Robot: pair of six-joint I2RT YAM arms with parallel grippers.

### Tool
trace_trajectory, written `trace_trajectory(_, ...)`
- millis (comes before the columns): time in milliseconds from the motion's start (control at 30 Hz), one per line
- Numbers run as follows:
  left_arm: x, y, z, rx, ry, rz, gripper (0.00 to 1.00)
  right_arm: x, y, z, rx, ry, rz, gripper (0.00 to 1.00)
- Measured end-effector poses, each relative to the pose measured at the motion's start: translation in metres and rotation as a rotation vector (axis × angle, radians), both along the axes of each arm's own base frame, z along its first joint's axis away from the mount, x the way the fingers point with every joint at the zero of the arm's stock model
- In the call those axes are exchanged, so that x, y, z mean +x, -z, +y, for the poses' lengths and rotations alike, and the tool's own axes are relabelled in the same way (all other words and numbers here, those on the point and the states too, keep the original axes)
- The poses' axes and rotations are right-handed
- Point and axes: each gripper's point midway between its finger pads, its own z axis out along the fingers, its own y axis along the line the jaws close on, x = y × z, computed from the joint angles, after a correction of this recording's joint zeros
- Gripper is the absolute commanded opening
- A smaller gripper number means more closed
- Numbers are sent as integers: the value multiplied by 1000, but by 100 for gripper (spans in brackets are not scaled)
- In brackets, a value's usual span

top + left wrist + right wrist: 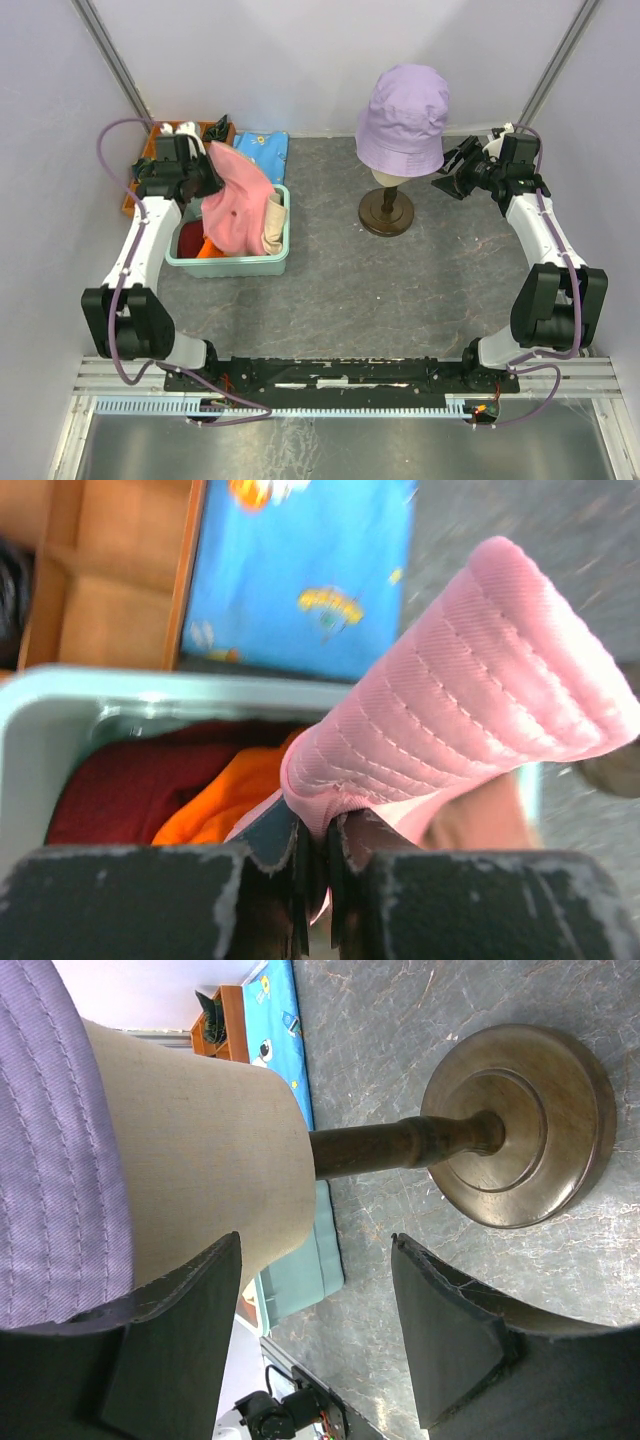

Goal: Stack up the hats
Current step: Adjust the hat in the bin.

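Tabletop point(400, 300), grey and mottled, carries everything, with pale walls on the left, right and far sides. Two white and black arms rise from its near edge, the left arm point(140, 250) reaching to the far left and the right arm point(545, 240) to the far right.

A teal bin point(232, 266) sits on the left. A cream mannequin head point(388, 178) on a dark wooden stand point(386, 212) is right of centre, and the lavender hat point(403, 118) sits on it, well apart from the bin.

The pink hat point(235, 200) hangs over the bin, its lower part still inside against the other hats. A blue patterned cloth point(262, 148) lies flat just beyond the bin, with an orange wooden tray point(150, 140) to its left against the far wall.

Inside the bin, the cream-beige hat point(272, 225) lies at the right end, the dark red hat point(190, 238) at the left end, and the orange hat point(205, 250) beside the red one.

The left gripper point(318, 830) is clenched on the stitched brim of the pink hat. The right gripper point(315, 1250) is spread wide and grasps nothing, just right of the mannequin head.
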Motion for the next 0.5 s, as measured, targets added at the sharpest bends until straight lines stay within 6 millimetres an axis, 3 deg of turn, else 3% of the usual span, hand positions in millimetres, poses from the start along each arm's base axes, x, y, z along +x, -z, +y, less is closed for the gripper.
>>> trace_trajectory(133, 15, -73, -13, -43, 22, -164, 4, 0, 0, 0, 1, 0, 1, 69)
trace_trajectory(233, 20, -107, -29, -57, 56, -246, 4, 0, 0, 0, 4, 2, 2, 69)
trace_trajectory(333, 13, -105, -53, -57, 108, -238, 4, 0, -1, 0, 10, 6, 5, 69)
trace_trajectory(500, -7, -69, -95, -25, 190, -147, 5, 1, -1, 0, 13, 8, 6, 69)
